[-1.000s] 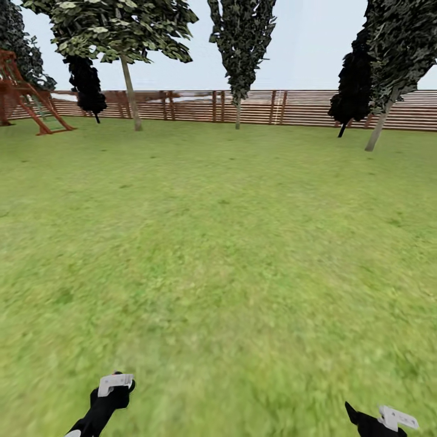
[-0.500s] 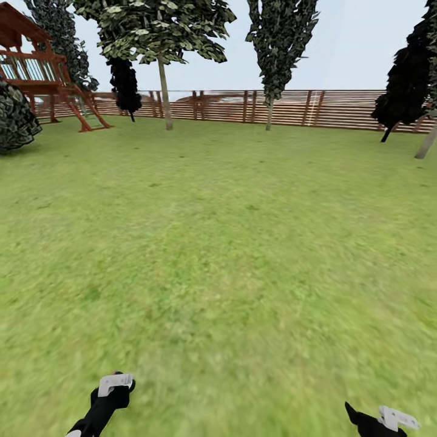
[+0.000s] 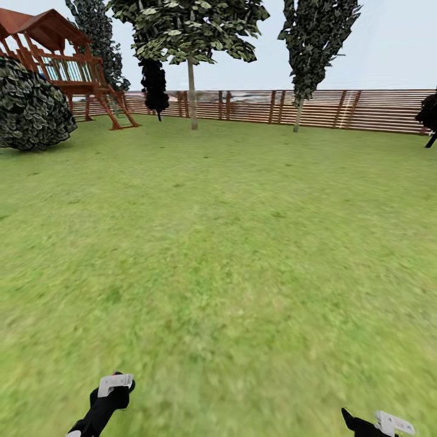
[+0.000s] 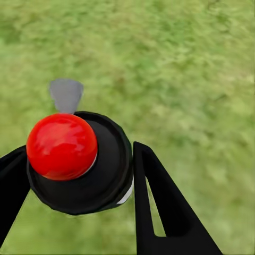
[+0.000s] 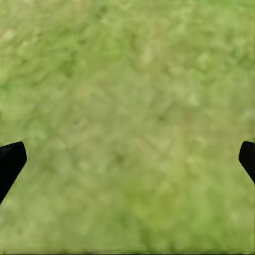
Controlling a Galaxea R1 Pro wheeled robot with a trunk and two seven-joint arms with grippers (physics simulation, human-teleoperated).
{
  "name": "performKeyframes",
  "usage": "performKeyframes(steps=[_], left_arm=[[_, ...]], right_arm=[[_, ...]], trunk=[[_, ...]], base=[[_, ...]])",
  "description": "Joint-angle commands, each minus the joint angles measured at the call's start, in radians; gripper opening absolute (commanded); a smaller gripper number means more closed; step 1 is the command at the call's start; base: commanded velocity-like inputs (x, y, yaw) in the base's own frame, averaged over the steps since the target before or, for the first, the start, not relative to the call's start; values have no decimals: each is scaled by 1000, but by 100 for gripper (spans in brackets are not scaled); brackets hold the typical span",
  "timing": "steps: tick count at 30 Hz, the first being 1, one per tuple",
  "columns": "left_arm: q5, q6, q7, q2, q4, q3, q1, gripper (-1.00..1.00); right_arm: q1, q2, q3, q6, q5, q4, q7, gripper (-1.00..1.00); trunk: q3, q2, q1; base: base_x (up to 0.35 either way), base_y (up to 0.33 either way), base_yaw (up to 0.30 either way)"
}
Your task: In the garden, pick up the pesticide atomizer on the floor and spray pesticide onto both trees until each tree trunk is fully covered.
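- Green lawn point(image 3: 230, 243) runs from near the robot to the far fence point(image 3: 364, 109); across the head view everything has slid rightward against the earlier frames, which I read as the camera turning left, not the things moving.
- Far left, a wooden playset point(image 3: 67, 67) and a round dark bush point(image 3: 30, 109) now stand well inside the frame; a second ago only an edge of the playset showed.
- Left gripper point(image 4: 79, 175) is closed on the pesticide atomizer point(image 4: 79, 159), its red top point(image 4: 61, 146) facing the wrist camera, so pick-up looks done.
- Centre far, a leafy tree point(image 3: 191, 30) with a slim pale trunk point(image 3: 193, 97) stands before the fence; a narrow dark tree point(image 3: 315, 42) is to its left.
- Right gripper point(image 5: 127, 159) is spread wide over bare grass, holding nothing.
- No thick leaning trunk is in sight, so my guess is that the robot is turning to find the trees; spraying has not begun.
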Motion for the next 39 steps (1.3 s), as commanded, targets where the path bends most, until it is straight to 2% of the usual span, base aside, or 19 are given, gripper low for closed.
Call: performKeyframes(steps=[1,5,7,9,14,15,17,18,19,20,21,22,23,24,27,28,39], left_arm=[[0,0,1,0,0,0,0,-100],[0,-1,1,0,0,0,0,-100],[0,-1,1,0,0,0,0,-100],[0,-1,1,1,-1,0,0,-100],[0,-2,1,0,0,0,0,-100],[0,-2,1,0,0,0,0,-100],[0,-2,1,-1,0,0,1,-100],[0,-2,1,-1,0,0,1,-100],[0,-2,1,-2,0,0,1,-100],[0,-2,1,-2,0,0,1,-100],[0,-2,0,-3,0,0,0,-100],[0,-2,0,-3,0,0,1,-100],[0,-3,0,-3,0,0,0,-100],[0,-3,0,-3,0,0,0,-100],[0,-2,0,-3,0,0,0,-100],[0,-3,0,-3,0,0,0,-100],[1,-2,0,-13,-2,0,3,-100]], right_arm=[[0,0,0,-11,-1,18,0,100],[0,-1,1,-117,1,39,0,100],[0,2,1,-137,-1,40,1,100],[0,16,0,-140,-1,40,0,100],[0,22,1,-150,0,42,-2,100],[0,34,1,-179,1,52,-2,100],[0,74,1,-301,11,104,-3,100],[1,90,1,-376,36,134,-2,100],[4,100,1,-439,80,166,-2,100],[8,106,1,-468,117,188,-2,100],[21,119,1,-508,195,216,-3,100],[29,130,1,-528,248,228,-3,100],[36,147,1,-546,321,237,-9,100],[40,156,-1,-555,364,242,-35,100],[44,163,-1,-559,403,248,-135,100],[44,162,-1,-558,406,248,-144,100],[46,165,0,-558,410,251,-158,100]], trunk=[[0,0,0],[0,0,0],[0,0,0],[0,0,0],[0,0,0],[0,0,0],[0,0,0],[0,0,0],[0,0,0],[0,0,0],[0,0,0],[0,0,0],[0,0,0],[0,0,0],[0,0,0],[0,0,0],[0,0,0]], base=[[329,77,15],[329,78,4],[329,77,0],[329,77,0],[329,77,0],[329,78,0],[329,76,0],[329,74,0],[329,74,0],[329,73,0],[329,72,0],[329,67,0],[329,37,0],[329,19,0],[329,7,0],[329,2,0],[332,0,0]])
